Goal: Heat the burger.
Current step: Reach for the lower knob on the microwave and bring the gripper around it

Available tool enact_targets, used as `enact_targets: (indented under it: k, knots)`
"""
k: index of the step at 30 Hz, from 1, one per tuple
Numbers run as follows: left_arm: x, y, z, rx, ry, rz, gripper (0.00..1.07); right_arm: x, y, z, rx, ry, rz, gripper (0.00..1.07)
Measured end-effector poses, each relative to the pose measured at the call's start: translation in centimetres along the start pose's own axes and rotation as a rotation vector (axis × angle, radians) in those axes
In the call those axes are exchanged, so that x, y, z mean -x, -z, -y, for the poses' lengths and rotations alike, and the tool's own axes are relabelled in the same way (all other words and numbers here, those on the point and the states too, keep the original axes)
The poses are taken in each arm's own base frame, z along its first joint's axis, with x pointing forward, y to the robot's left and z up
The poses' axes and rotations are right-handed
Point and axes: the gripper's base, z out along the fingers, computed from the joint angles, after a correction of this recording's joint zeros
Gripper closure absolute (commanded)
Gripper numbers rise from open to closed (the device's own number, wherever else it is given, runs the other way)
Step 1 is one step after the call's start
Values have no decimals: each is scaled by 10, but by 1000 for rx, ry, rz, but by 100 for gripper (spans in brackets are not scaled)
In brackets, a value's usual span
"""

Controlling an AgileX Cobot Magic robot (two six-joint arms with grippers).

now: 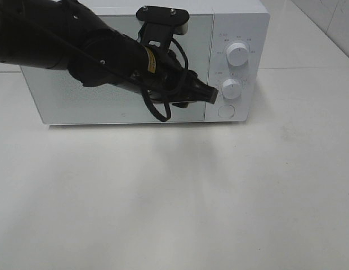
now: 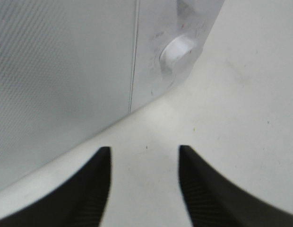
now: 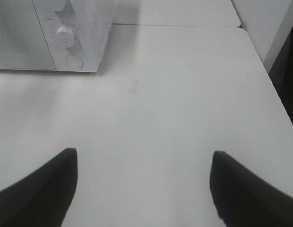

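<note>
The burger is not in view in any frame. A white microwave (image 1: 50,95) stands at the back of the table with its door shut. My left gripper (image 1: 211,94) reaches across the door to the control panel, its tip between the lower knob (image 1: 231,87) and the round button (image 1: 226,111). In the left wrist view the left gripper (image 2: 144,149) is open and empty, its fingers apart, with the round button (image 2: 179,54) just ahead. My right gripper (image 3: 144,153) is open and empty above the bare table, out of the high view.
The microwave's upper knob (image 1: 237,52) sits above the lower one. The microwave also shows in the right wrist view (image 3: 90,28). The white table (image 1: 174,197) stretches in front of it, with its right edge (image 3: 274,80) beside a dark gap.
</note>
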Motion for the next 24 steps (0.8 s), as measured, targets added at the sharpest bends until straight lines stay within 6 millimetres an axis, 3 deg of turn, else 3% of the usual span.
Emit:
enact_targets:
  k: [1, 3, 16, 19, 24]
  knots:
    - [-1, 8, -1, 19, 13, -46, 4, 0, 0, 0, 0, 0, 0, 32]
    - [-1, 12, -1, 26, 19, -66, 5, 0, 0, 0, 0, 0, 0, 32]
    - [-5, 89, -10, 152, 61, -365, 7, 0, 0, 0, 0, 0, 0, 32]
    - [-6, 98, -11, 165, 54, -394, 7, 0, 0, 0, 0, 0, 0, 32]
    - [-4, 119, -33, 219, 99, -448, 7, 0, 0, 0, 0, 0, 0, 32]
